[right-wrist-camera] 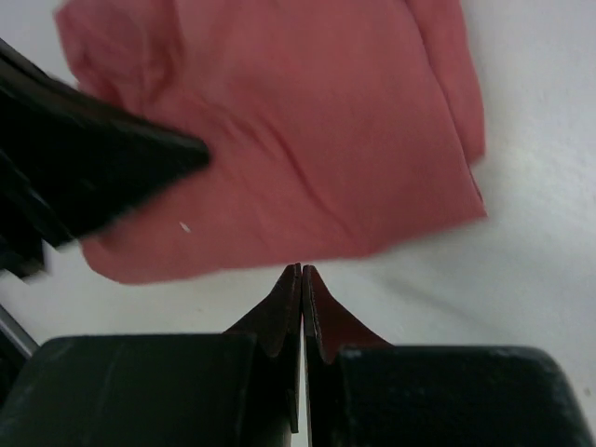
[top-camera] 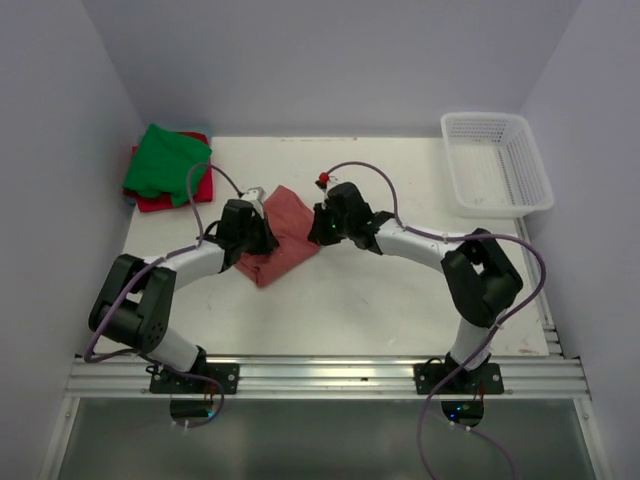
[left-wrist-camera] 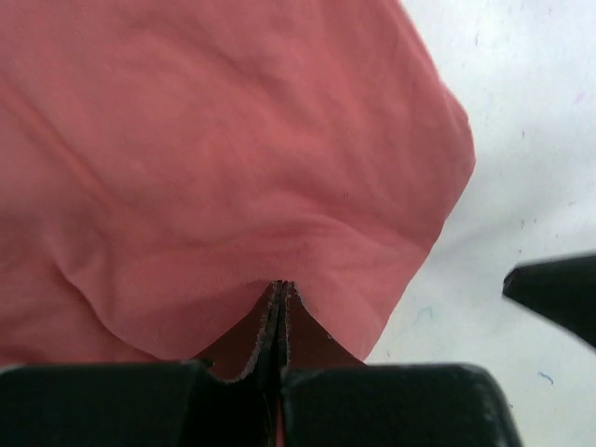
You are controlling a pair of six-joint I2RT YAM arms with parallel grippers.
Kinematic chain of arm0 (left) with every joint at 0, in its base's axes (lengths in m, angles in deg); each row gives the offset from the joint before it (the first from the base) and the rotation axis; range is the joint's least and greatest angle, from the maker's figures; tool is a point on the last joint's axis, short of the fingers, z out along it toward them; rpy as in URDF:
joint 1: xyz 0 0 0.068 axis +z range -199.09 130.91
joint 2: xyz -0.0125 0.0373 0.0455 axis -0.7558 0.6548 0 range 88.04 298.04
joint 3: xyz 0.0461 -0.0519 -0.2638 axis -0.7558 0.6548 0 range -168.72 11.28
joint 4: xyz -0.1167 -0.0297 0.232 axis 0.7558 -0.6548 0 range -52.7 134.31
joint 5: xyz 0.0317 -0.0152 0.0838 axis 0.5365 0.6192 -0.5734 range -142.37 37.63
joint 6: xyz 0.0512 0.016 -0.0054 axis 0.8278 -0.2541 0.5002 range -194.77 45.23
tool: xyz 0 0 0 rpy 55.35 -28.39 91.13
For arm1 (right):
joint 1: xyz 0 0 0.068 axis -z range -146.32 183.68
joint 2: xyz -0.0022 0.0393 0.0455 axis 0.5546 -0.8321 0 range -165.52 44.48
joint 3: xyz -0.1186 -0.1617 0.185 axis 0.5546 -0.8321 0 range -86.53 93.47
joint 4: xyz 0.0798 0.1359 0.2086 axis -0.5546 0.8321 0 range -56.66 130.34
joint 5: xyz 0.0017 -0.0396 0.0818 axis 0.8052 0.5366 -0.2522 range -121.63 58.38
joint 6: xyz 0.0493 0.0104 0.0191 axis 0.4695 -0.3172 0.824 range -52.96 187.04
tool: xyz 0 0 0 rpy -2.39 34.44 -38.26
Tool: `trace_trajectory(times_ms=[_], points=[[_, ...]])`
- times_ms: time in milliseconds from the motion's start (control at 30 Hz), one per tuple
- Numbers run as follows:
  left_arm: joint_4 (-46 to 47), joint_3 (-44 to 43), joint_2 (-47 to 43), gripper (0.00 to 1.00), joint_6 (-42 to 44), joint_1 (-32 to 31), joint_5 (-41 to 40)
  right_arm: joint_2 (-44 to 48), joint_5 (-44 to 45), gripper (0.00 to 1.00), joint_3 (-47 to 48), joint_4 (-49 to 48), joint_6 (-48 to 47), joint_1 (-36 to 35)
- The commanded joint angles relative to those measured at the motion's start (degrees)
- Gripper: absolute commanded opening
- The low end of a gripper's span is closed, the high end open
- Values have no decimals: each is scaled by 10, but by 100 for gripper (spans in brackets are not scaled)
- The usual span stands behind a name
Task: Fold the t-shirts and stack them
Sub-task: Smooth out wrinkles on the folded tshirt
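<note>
The table [top-camera: 400, 300] has two arms at its near edge, one on the left and one on the right. One t-shirt, the middle t-shirt [top-camera: 285, 245], lies crumpled near the middle of the table, a bit to the left. The left gripper [left-wrist-camera: 281, 289] is over the left part of this shirt, with its tips on the cloth. The right gripper [right-wrist-camera: 302, 272] is at the shirt's right side, with its tips just beside the cloth's edge, over the table. In the far left corner, the top t-shirt [top-camera: 165, 160] lies on the bottom t-shirt [top-camera: 160, 203]. The basket [top-camera: 495, 207] stands in the far right corner, well apart from the shirts.
</note>
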Motion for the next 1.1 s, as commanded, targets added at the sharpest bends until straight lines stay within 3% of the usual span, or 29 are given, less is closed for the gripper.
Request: trace_trajectory(times_ms=[0,300,667,733,1000,1067], points=[[64,12,25,0,-16,-12,38,-58,-52,0,104,-20,-13,16],[50,50,16,0,-17,-24,26,-194,-58,0,294,37,-35,35],[119,122,28,0,-70,-110,43,-289,-113,0,351,-9,7,57],[122,130,23,0,-74,-118,47,-291,-89,0,348,-2,6,57],[91,160,-32,0,-69,-132,22,-295,203,0,371,168,16,58],[86,160,-32,0,-65,-131,19,-292,238,0,358,173,24,61]])
